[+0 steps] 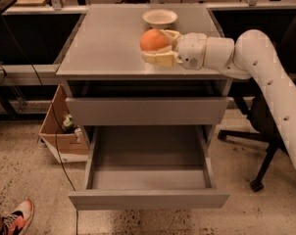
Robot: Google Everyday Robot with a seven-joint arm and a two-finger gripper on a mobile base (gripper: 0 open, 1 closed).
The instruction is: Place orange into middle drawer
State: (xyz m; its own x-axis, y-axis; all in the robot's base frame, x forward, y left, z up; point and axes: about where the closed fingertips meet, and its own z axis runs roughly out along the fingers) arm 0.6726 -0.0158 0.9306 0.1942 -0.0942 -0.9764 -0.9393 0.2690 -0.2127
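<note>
Orange [153, 40] sits clamped in the gripper [156, 45] over the cabinet top [104, 43], near the bowl [160, 18]. Its smooth skin could slip on the way down, dropping it short of the open middle drawer [148, 199] below.

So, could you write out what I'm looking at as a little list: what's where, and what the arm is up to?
gripper: over the cabinet top, right of centre, fingers shut around the orange
orange: held in the gripper, just in front of the white bowl
white bowl: at the back of the cabinet top
middle drawer: pulled open, nothing visible inside
upper drawer: closed
cardboard box: on the floor, left of the cabinet
progress: orange not yet in the drawer
</note>
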